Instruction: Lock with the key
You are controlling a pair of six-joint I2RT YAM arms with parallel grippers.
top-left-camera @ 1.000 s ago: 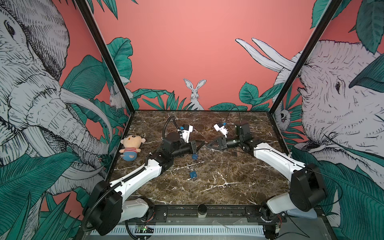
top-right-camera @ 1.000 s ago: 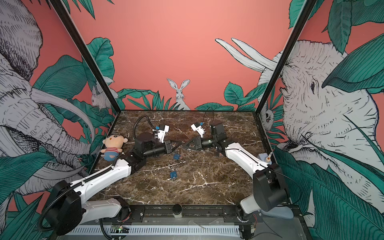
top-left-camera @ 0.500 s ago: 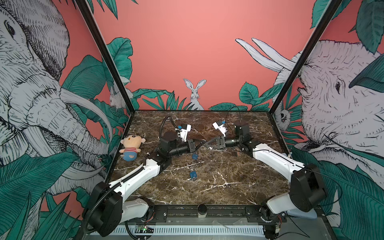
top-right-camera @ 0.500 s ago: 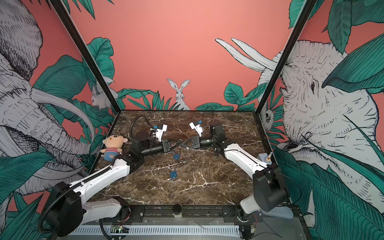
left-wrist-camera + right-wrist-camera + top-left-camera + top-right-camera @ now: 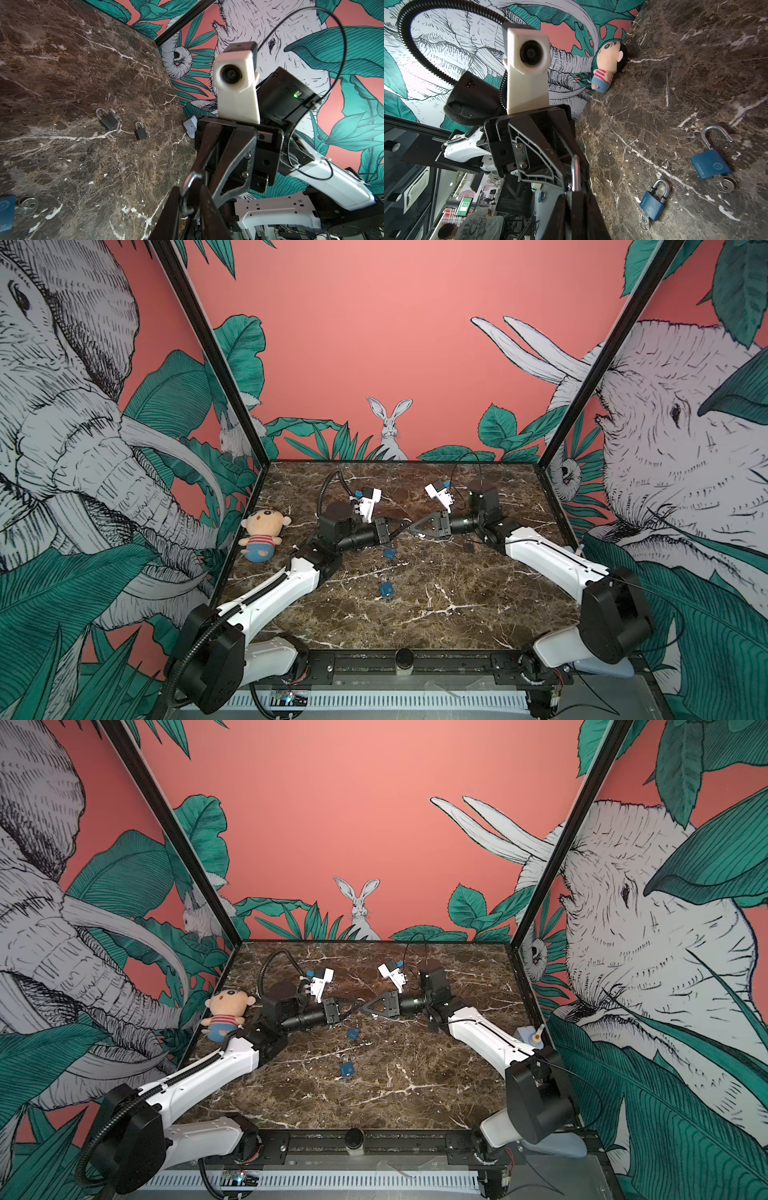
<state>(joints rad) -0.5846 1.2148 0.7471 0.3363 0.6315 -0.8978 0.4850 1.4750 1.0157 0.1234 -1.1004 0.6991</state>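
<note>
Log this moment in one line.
right gripper: shut on padlock | left gripper: at its shackle, grip unclear | table: two blue padlocks, two black padlocks

Both top views look down from the front over the whole marble table (image 5: 457, 614), while the wrist views, close behind the left gripper (image 5: 190, 194) and right gripper (image 5: 577, 196), face each other across its middle

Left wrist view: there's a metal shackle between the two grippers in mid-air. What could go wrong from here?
1. Only the shackle shows, and I can't tell whether the left gripper grips it. If the right gripper loses its hold, it may drop onto the marble table.
2. The grippers meet tip to tip, so any push risks a collision.
3. The only keys I see sit in the padlocks on the table.
</note>
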